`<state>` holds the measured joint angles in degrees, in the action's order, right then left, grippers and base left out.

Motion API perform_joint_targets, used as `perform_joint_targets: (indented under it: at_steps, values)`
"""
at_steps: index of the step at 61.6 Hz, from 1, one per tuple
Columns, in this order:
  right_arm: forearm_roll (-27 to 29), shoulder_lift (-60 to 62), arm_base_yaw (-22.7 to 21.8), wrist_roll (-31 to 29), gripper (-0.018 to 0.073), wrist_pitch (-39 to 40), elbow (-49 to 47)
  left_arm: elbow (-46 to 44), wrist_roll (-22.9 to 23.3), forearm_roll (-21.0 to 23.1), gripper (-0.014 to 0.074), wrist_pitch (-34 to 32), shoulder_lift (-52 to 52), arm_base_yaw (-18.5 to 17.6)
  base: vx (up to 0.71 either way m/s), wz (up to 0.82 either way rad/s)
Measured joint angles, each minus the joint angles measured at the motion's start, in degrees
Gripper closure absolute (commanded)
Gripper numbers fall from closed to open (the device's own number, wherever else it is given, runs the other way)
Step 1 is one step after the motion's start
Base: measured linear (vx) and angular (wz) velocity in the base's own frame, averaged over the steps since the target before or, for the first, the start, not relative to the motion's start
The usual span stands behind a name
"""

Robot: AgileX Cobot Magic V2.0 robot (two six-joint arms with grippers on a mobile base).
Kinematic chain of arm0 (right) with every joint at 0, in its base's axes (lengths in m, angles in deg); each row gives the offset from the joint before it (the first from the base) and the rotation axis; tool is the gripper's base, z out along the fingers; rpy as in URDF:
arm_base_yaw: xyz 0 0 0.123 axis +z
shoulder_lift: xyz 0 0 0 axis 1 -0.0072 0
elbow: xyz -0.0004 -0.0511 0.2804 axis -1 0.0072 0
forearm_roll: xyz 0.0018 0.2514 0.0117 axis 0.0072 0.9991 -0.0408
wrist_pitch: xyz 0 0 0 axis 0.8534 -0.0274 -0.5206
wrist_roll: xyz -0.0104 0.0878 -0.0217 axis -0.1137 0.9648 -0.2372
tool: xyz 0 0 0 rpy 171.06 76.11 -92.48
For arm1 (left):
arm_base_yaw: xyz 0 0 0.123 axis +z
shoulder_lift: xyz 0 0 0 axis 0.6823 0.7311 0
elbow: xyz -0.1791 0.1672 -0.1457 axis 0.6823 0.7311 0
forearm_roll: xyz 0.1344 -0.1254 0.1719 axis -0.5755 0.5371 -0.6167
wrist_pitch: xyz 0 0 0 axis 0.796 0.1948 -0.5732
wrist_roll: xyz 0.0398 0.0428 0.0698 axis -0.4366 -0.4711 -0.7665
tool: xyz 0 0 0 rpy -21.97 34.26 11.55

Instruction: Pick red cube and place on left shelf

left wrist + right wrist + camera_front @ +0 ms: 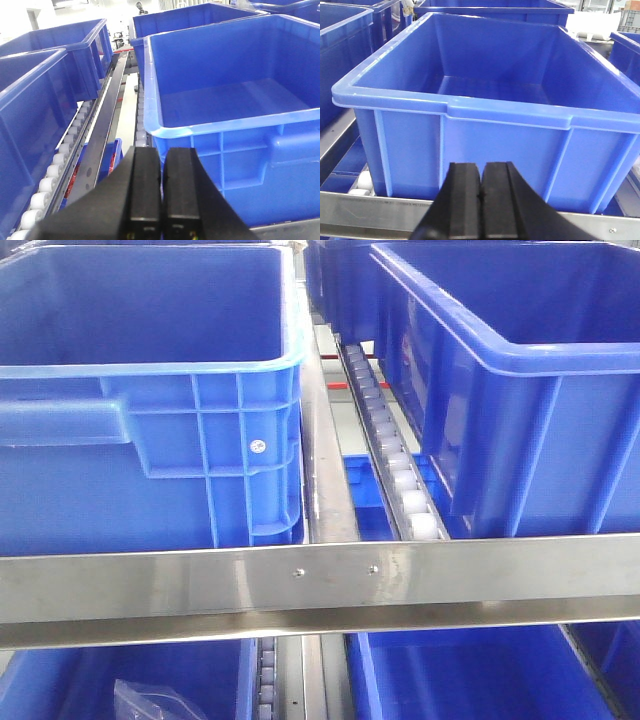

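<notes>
No red cube shows in any view. The left shelf is a stainless-steel rack tier with a flat riveted front rail [320,585] and white roller tracks [400,480]. A large blue crate [150,420] sits on its left side and looks empty. My left gripper [161,152] is shut with nothing between its black fingers, in front of a blue crate's [225,100] near corner. My right gripper [481,167] is shut and empty, just before the front wall of a blue crate [490,100] and above the steel rail [370,205]. Neither gripper shows in the front view.
A second blue crate [520,390] stands to the right of the roller track. More blue crates [460,680] sit on the tier below; one holds a clear plastic bag [150,700]. Further crates [45,95] line the rack to the left.
</notes>
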<state>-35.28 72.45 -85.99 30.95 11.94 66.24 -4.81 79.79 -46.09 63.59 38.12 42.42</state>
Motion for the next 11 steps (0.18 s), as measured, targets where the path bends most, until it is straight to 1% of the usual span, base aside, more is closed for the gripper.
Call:
perform_joint_targets:
  at_steps: [11]
  values:
    - [0.00,0.00,0.00,0.00,0.0509,0.00,0.00,0.00,0.00,0.00,0.0491,0.00,0.00,0.00,0.00,0.00]
